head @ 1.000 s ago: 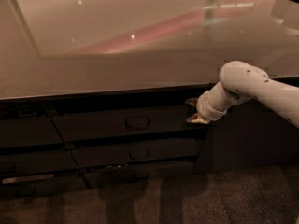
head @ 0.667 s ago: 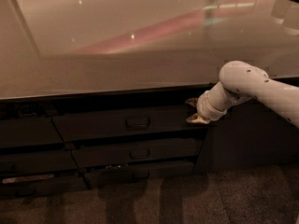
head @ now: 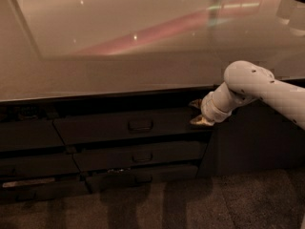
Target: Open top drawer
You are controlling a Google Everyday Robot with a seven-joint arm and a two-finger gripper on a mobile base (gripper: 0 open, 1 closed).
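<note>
Camera view: gripper [head: 196, 112] — jaws parted — sits at the right end of the top drawer [head: 95, 129].

White arm [head: 281, 95] enters from the right edge and rises to 1 rounded joint [head: 245, 75]. From there it bends down and to the left through a ribbed wrist [head: 217, 108]. The gripper [head: 197, 112] lies right of centre at mid-height, pointing left. Its 2 tan fingertips [head: 200, 122] are stacked vertically, with a dark gap between them.

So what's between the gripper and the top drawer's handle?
Only bare front of the top drawer, in the camera view; the gripper sits at its right end.
</note>
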